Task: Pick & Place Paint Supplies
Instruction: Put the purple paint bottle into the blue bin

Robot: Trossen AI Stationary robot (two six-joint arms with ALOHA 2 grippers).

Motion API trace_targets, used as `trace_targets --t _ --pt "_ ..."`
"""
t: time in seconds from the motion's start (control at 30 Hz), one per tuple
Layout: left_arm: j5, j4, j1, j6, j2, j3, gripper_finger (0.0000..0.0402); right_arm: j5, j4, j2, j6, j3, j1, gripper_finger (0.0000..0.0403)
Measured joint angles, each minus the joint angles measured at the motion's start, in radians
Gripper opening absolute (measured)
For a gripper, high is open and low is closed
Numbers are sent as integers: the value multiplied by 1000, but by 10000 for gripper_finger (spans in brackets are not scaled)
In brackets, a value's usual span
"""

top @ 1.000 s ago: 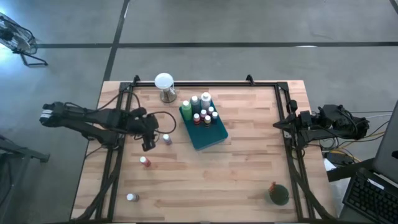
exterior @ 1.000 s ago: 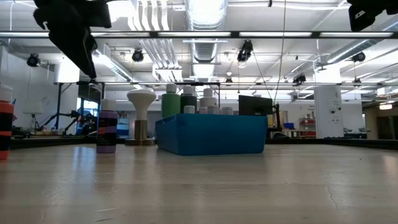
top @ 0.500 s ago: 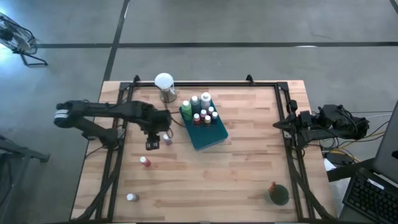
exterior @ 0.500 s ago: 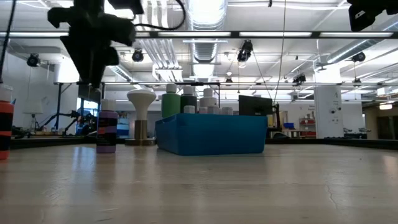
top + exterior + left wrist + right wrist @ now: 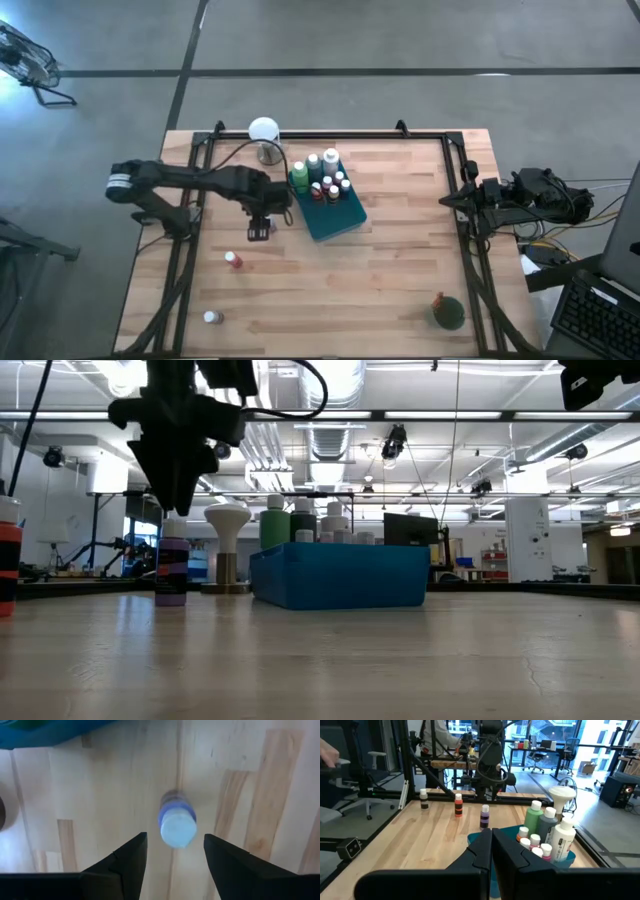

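Observation:
A purple bottle (image 5: pixel 177 826) with a white cap stands upright on the table, left of the teal tray (image 5: pixel 335 222). My left gripper (image 5: pixel 175 851) hangs open straight above it, pointing down, one finger on either side of the cap and clear of it; in the low view the gripper (image 5: pixel 176 500) ends just above the bottle (image 5: pixel 172 570). The arm partly hides the bottle in the high view. A red bottle (image 5: pixel 233 259) and a small white-capped bottle (image 5: pixel 211 317) stand nearer the front left. My right gripper (image 5: pixel 491 851) is shut and waits at the right edge.
The teal tray (image 5: pixel 479 839) holds several bottles, two of them larger green ones (image 5: pixel 299 178). A white globe on a metal base (image 5: pixel 264 132) stands at the far edge. A round dark green object (image 5: pixel 449 315) sits at the front right. Bare wood lies between the tray and the front edge.
My left gripper has swung toward the table's right, from beside the purple bottle to straight over it, sinking a little and rolling about its own axis. Its fingers have stayed equally far apart. No bottle has moved.

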Motion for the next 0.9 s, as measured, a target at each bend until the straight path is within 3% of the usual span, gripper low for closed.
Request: trace_targets --t 0.9 --pt "23 145 -1 -60 -2 -130 202 0 0 0 0 0 0 8"
